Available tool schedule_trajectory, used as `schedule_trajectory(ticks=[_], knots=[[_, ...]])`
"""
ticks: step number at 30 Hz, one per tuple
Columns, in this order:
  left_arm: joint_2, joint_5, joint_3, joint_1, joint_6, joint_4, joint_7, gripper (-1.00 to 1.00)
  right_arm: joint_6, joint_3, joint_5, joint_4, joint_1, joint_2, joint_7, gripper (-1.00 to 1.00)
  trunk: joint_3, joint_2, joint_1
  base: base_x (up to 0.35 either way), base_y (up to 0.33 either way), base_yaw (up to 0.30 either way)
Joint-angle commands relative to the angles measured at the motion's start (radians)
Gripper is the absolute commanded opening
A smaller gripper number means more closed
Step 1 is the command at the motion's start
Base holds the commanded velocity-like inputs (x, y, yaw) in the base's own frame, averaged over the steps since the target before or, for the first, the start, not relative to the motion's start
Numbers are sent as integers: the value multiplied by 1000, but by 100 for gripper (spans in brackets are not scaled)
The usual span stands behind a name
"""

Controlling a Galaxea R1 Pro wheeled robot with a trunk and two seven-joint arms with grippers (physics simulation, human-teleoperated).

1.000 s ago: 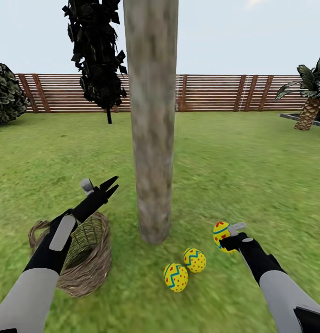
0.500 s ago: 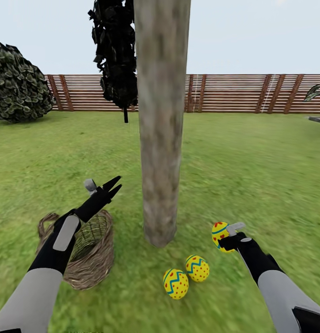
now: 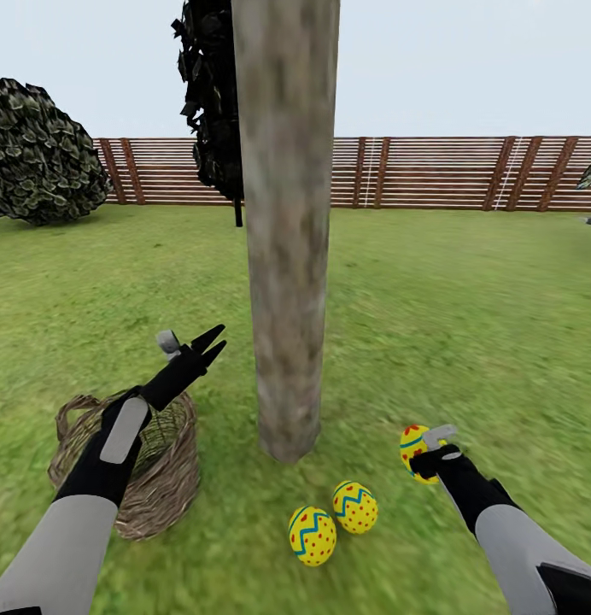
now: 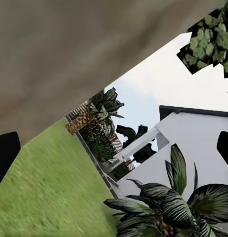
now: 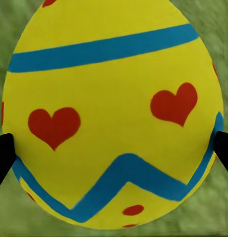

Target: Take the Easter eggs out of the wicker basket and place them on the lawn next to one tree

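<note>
Hovering above the brown woven-twig basket (image 3: 129, 465), your left gripper (image 3: 212, 342) is parted and empty, open lawn (image 3: 466, 325) beyond. Two yellow zigzag eggs (image 3: 334, 521) lie beside the pale grey trunk (image 3: 283, 256). Your right gripper (image 3: 430, 455) pinches the third egg (image 3: 411, 446), lower than before.

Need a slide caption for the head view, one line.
Right end effector holds the third Easter egg near the tree; two eggs on the lawn, wicker basket left.
</note>
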Motion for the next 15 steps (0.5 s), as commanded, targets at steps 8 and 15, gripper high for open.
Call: schedule_trajectory(ticks=[8,15], knots=[[-2,4,0,-1,7,0,-1,100,-90,-6,13,-1,1,18,13,-100,-28,-37,21,0,0,0],[-3,4,-1,-1,7,0,-1,100,-91,39,12,-1,1,18,14,-100,-55,-39,24,0,0,0]])
